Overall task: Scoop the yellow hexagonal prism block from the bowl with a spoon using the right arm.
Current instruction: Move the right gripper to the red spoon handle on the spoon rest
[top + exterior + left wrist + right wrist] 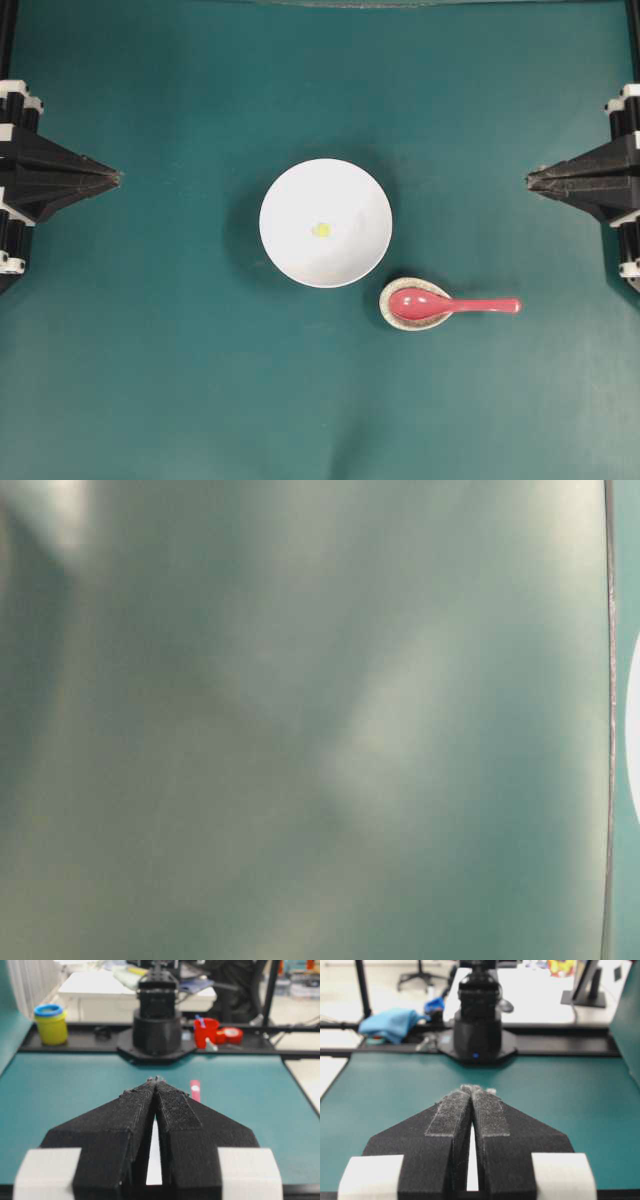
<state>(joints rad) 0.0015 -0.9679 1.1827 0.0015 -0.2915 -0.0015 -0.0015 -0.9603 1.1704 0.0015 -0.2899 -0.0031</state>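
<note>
**Both grippers clenched at the table edges, block sitting in the bowl**

Right gripper [528,180] first: fingertips pressed together to a point, clenched on nothing, parked out at 3 o'clock on the overhead view and aimed at the middle of the table. Its own wrist camera confirms it, the two black padded fingers [449,1117] meeting at the tip with only a thin slit further back. Across the table, the left gripper [118,178] mirrors it at 9 o'clock, also squeezed closed and empty; the left wrist view shows its fingers [135,1110] touching at the tip.

Moving outward, the pink-red spoon [450,304] lies at about 4 o'clock from centre, head resting in the small speckled beige dish [392,314], handle pointing toward 3 o'clock. That dish sits just beside the white bowl [290,190], at the bowl's 4 o'clock.

And the yellow hexagonal prism block [321,230]: right in the middle of the bowl's floor, well apart from both grippers. All of it rests on the green table [150,380]. The table-level view is a blur of green, nothing readable.
</note>
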